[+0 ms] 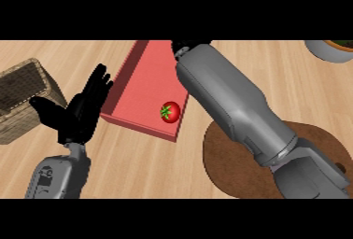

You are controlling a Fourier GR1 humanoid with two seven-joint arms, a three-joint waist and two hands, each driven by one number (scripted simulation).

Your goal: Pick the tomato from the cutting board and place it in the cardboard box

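The desk (138, 163) is light wood with long lines in it, and it fills the whole frame. No walls or other parts of the room show.

A red box (148, 74) lies in the upper middle. The tomato (170, 112) sits in the box near its lower right corner. It is red with a green star on top, and nothing is touching it.

At the far left stands a brown woven box (21, 100). The left robot hand (79, 112) is just to the right of the box, black and spread out, holding nothing.

The big grey right arm (228, 102) goes from the lower right up to the top middle, passing just to the right of the tomato. The right robot hand (185, 45) is cut off at the top edge, so I cannot tell what it is doing.

A round brown cutting board lies under that arm at the lower right. A grey bowl (329, 50) peeks in at the upper right corner.
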